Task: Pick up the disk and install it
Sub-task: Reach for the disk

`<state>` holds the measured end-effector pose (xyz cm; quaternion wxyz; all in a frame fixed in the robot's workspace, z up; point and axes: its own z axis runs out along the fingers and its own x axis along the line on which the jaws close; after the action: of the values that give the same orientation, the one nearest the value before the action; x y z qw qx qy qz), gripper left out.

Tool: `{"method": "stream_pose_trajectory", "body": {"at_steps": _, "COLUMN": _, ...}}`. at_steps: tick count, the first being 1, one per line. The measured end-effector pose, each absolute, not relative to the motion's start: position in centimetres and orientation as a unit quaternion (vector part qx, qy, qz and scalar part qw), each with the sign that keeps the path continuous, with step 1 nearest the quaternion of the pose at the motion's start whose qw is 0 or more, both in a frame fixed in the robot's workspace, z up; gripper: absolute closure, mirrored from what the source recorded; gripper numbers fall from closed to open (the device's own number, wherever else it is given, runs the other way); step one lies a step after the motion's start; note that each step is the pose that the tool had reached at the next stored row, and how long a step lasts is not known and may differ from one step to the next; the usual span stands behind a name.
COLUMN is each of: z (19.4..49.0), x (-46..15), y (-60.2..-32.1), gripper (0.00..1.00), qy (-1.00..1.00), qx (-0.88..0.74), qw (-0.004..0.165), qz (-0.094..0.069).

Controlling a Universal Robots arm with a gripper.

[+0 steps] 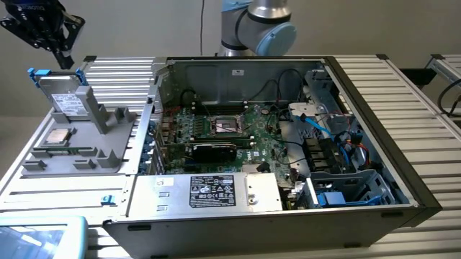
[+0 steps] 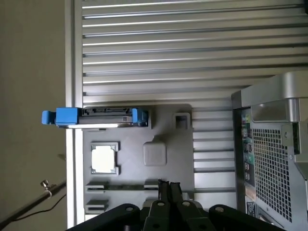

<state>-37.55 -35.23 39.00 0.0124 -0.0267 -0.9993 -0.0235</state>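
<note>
The disk (image 1: 68, 97) stands on edge at the back of a grey holder (image 1: 108, 135), at the exterior view's left. It is grey-silver with a white label and a bright blue carrier. My gripper (image 1: 66, 60) hangs just above its top edge, apart from it, with nothing held. In the wrist view I see the disk (image 2: 102, 116) edge-on, its blue carrier ends sticking out. The gripper (image 2: 168, 186) there is shut, its two fingers pressed together over the grey holder (image 2: 166, 127).
A square silver processor chip (image 1: 58, 137) lies in the holder, in front of the disk. The open computer case (image 1: 374, 135) fills the middle, with a motherboard (image 1: 230, 129), a silver box with a black label (image 1: 212, 191) and a drive cage (image 1: 346, 186). Everything rests on a slatted metal table (image 1: 418, 91).
</note>
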Motion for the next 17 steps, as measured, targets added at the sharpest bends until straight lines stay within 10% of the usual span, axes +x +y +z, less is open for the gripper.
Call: {"method": "stream_pose_trajectory", "body": {"at_steps": 17, "z": 38.9, "x": -43.0, "y": -31.5, "gripper": 0.89, "qy": -0.999, "qx": -0.027, "qw": 0.012, "qz": -0.024}}
